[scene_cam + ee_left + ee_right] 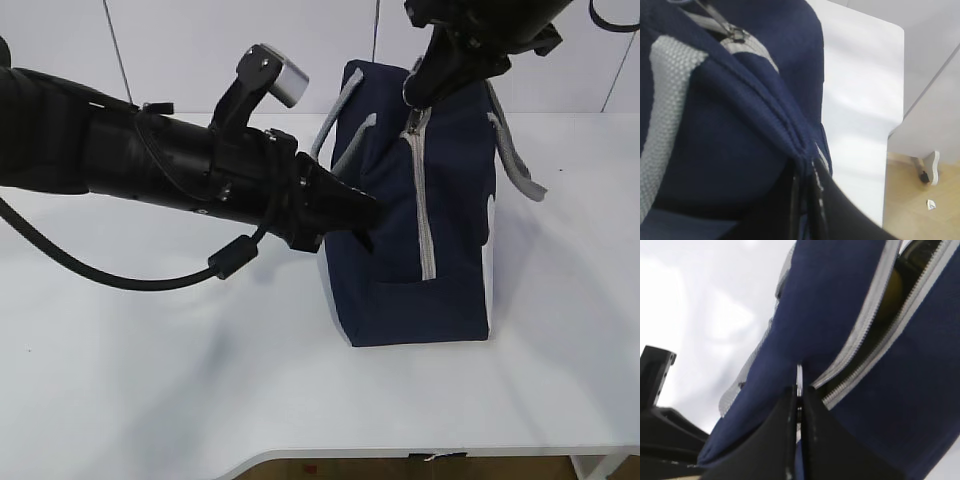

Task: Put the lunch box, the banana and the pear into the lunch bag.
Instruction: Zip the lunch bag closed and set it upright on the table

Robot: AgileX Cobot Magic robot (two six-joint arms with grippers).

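Note:
The navy lunch bag (420,230) stands upright on the white table (150,380). My left gripper (365,225) is shut on a fold of the bag's fabric at its left side; the left wrist view shows the pinched seam (800,150). My right gripper (415,95) is at the bag's top and shut on the zipper pull (799,375). The grey zipper (865,330) is partly open. Something yellow (892,290) shows inside, and I cannot tell whether it is the banana or the pear. The lunch box is hidden.
Grey webbing handles (520,150) hang over both sides of the bag. The table's front edge (400,450) lies below the bag. In the left wrist view the table's edge (890,125) drops to a wooden floor.

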